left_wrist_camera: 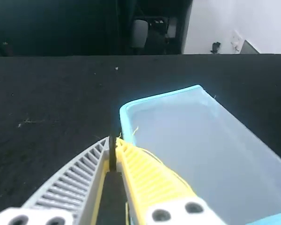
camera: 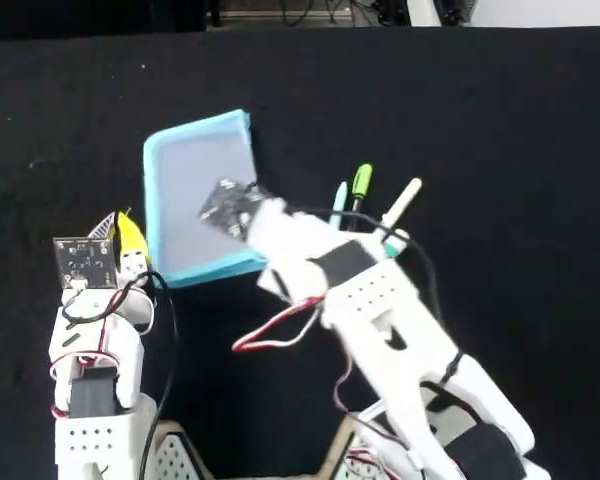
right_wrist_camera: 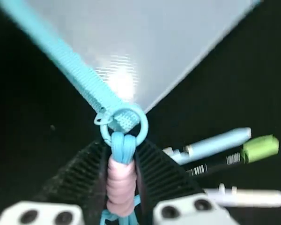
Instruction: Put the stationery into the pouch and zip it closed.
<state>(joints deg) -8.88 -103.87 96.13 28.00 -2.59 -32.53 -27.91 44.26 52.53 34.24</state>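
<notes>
Pinching zipper pull at pouch edge, right hand

— What lies on the black table?
— A blue-edged pouch, just beyond the left gripper, its zip cord in the right gripper.
— And more?
— Beside the right gripper, side by side: a light blue pen, a green-capped marker, a white pen.

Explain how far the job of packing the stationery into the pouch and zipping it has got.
Done: nothing packed; the light blue pen, green-capped black pen and white pen lie on the black table beside the translucent blue-trimmed pouch. In hand: the right gripper grips the pink and blue cord zip pull; the left gripper sits at a pouch corner. Remaining: pens in, zip closed.
</notes>
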